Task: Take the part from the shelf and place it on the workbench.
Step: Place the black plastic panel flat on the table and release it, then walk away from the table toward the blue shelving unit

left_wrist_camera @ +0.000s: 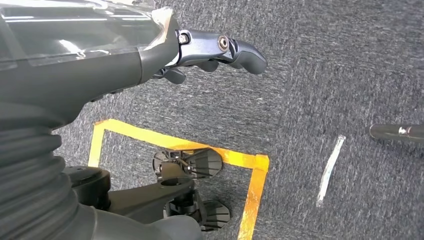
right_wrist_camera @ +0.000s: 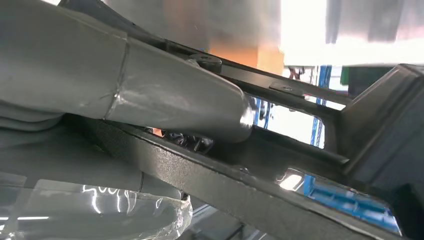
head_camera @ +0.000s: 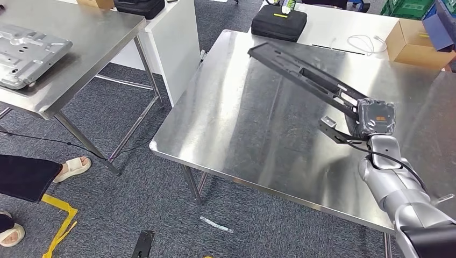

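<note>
I've got the part [head_camera: 301, 72], a long black frame, held in the right hand [head_camera: 371, 121] by its near end; the right wrist view shows the thumb [right_wrist_camera: 170, 100] clamped over one rail. The part juts out over the workbench [head_camera: 242, 134], far end raised, and I can't tell if any of it touches the steel yet. So we're in the placing step: carry done, set-down not.

Left hand [left_wrist_camera: 220, 50] hangs at my side above the carpet, fingers curled in, holding nothing.

Next move, as I read it: lower the wrist until the part lies flat, well inside the table edge, then let the fingers go. I'd watch for the long end tipping or sliding on the slick steel once the hold loosens.
</note>
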Motion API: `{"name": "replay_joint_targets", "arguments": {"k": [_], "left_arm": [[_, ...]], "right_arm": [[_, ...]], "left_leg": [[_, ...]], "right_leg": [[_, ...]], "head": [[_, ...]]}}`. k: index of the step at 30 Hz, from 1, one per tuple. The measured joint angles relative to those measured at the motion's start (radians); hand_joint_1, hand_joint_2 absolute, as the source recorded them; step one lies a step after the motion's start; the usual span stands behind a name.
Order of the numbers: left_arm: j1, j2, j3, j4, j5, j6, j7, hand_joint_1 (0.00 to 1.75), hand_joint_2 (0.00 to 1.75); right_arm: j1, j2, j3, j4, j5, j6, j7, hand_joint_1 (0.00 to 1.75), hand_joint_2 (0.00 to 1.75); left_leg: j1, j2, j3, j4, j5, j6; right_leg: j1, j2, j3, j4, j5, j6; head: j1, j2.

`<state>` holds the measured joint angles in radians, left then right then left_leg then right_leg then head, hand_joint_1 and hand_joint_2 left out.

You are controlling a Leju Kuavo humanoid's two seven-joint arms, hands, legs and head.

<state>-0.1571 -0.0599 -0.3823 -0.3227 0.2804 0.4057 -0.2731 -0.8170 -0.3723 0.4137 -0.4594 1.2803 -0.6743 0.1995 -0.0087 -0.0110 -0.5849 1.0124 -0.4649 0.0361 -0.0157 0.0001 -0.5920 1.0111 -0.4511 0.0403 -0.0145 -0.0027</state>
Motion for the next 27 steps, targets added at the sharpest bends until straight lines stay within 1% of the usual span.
{"name": "replay_joint_targets", "arguments": {"k": [4,8,12,16,23,25,26,27], "left_arm": [[0.0,0.0,-0.006,0.0,-0.007,-0.012,0.0,0.0,1.75],[0.0,0.0,-0.009,0.0,-0.001,-0.019,0.002,0.0,1.75],[0.0,0.0,-0.008,0.0,0.023,-0.019,0.021,0.0,1.75],[0.0,-0.001,-0.008,0.0,0.034,-0.041,0.043,0.0,0.0],[0.0,-0.001,-0.009,0.0,0.031,-0.06,0.067,0.0,0.0],[0.0,0.0,-0.01,0.001,0.03,-0.064,0.073,0.0,0.0],[-0.001,0.0,-0.011,0.001,0.029,-0.071,0.079,0.0,0.0],[-0.002,0.002,-0.013,0.001,0.027,-0.079,0.086,0.0,0.0]], "right_arm": [[0.027,0.011,0.016,0.023,0.031,0.028,0.013,1.75,0.0],[0.038,0.023,0.028,0.041,0.05,0.045,0.02,0.0,0.0],[0.04,0.033,0.032,0.049,0.069,0.046,0.025,0.0,0.0],[0.04,0.041,0.033,0.053,0.078,0.047,0.025,0.0,0.0],[0.037,0.048,0.03,0.056,0.076,0.069,0.005,0.0,0.0],[0.029,0.051,0.024,0.057,0.051,0.141,-0.032,0.0,0.0],[0.02,0.053,0.018,0.06,0.031,0.217,-0.064,0.0,0.0],[0.005,0.056,0.012,0.064,0.007,0.33,-0.104,0.0,0.0]], "left_leg": [[0.0,0.0,0.0,0.0,0.0,0.0],[0.0,0.0,0.0,0.0,0.0,0.0],[0.0,0.0,0.0,0.0,0.0,0.0],[0.0,0.0,0.0,0.0,0.0,0.0],[0.0,0.0,0.0,0.0,0.0,0.0],[0.0,0.001,0.0,0.0,0.0,0.0],[0.0,0.001,0.0,0.0,0.0,0.0],[0.0,0.001,0.0,0.0,0.0,0.0]], "right_leg": [[0.0,0.0,0.0,0.0,0.0,0.0],[0.0,0.0,0.0,0.0,0.0,0.0],[0.0,0.0,0.0,0.0,0.0,0.0],[0.0,0.0,0.0,0.0,0.0,0.0],[0.0,0.0,0.0,0.0,0.0,0.0],[0.0,0.0,0.001,0.0,0.0,0.0],[0.0,0.0,0.001,0.0,0.0,0.0],[0.0,0.001,0.001,0.0,0.0,0.0]], "head": [[0.0,0.0],[0.0,0.0],[0.0,0.0],[0.0,0.0],[0.0,0.0],[0.0,0.0],[0.0,0.0],[0.0,0.0]]}}
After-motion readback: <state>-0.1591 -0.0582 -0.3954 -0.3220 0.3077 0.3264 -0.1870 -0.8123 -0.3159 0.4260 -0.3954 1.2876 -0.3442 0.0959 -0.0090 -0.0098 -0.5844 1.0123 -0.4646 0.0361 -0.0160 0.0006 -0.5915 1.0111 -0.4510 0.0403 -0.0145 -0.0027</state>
